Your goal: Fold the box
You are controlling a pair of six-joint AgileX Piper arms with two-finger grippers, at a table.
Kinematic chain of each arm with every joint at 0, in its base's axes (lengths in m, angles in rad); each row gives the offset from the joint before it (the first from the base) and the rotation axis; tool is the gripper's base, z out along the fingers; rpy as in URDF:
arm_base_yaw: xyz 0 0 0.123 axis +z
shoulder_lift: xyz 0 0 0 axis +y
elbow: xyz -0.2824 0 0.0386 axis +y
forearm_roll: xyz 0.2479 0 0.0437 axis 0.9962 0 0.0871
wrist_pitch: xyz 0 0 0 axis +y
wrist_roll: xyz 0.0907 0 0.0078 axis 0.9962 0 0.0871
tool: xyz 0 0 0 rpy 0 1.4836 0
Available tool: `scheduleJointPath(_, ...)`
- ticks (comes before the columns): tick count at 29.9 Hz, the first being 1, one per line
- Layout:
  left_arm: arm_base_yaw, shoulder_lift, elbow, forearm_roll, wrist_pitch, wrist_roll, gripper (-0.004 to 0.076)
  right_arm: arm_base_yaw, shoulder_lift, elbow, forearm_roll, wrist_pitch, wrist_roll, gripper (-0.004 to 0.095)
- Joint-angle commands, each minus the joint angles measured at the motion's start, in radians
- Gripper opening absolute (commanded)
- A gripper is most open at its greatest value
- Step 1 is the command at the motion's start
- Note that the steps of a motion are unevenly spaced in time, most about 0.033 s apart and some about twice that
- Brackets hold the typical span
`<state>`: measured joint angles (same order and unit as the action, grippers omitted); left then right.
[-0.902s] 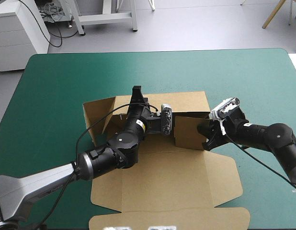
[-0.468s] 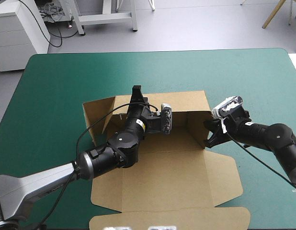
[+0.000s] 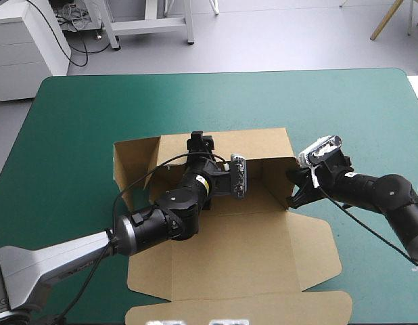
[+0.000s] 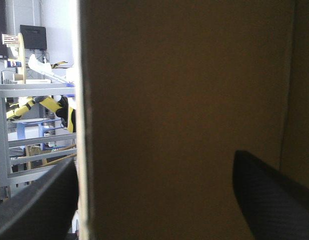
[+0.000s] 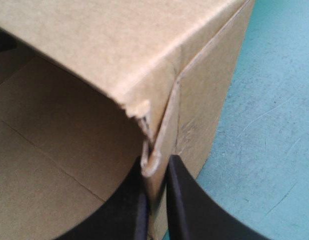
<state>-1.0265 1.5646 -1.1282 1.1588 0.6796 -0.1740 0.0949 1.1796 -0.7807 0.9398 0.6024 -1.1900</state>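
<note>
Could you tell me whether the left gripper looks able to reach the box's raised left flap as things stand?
Probably yes: the left gripper, open at the far wall of the box, has the left flap beside it with nothing between.

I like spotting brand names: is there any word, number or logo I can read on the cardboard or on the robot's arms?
No text on the box: plain brown board in every view.
Small yellow sticker on the left arm: too small to read.
Nothing else legible.
</note>
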Motion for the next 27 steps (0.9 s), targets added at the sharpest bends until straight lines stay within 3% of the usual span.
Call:
scheduleJointPath(1,-0.018,-0.057,-0.020,0.008,0.007,-0.014,0.0639,0.012,-0.024,-0.030,0.044,0.010,0.008,-0.0018)
scheduleJointPath(19,-0.327,-0.233,-0.020,-0.061,0.297,0.013,0.0638,0.012,-0.024,-0.030,-0.024,-0.049,0.094,-0.0018)
scheduleJointPath(27,-0.359,-0.252,-0.109,-0.362,0.357,0.192,0.0638,0.012,-0.024,-0.030,-0.024,-0.050,0.104,-0.0018)
